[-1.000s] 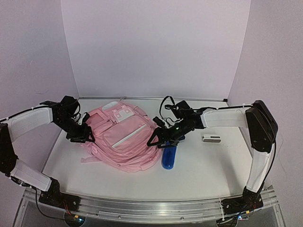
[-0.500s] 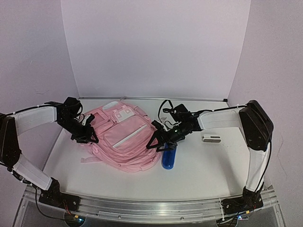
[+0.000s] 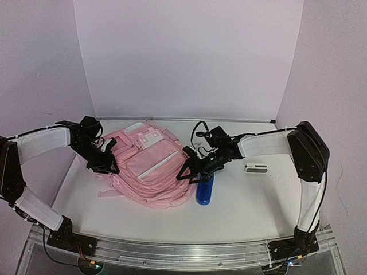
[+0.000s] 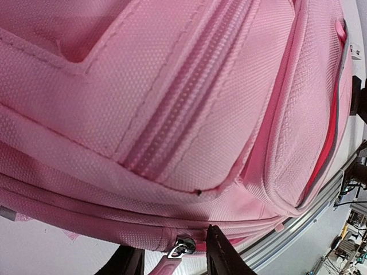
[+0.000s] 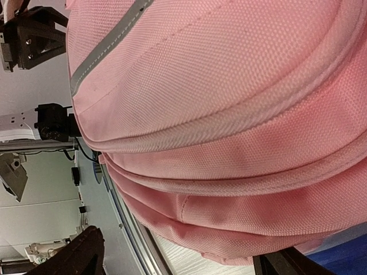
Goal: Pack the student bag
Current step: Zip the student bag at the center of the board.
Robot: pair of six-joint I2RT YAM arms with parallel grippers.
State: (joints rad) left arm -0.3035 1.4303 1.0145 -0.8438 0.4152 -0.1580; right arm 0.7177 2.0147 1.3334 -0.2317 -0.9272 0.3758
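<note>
Softness means we'd take the student bag (image 3: pixel 150 169) by its zip pull (image 4: pixel 182 246); left pincer (image 4: pixel 171 251) straddles it unclenched, right pincer (image 5: pixel 183 245) released.

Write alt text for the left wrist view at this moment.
Pink fabric of the student bag fills the view, a zip seam running diagonally across it. At the bottom edge, a metal zipper pull sits between the open dark fingers of the left gripper.
</note>
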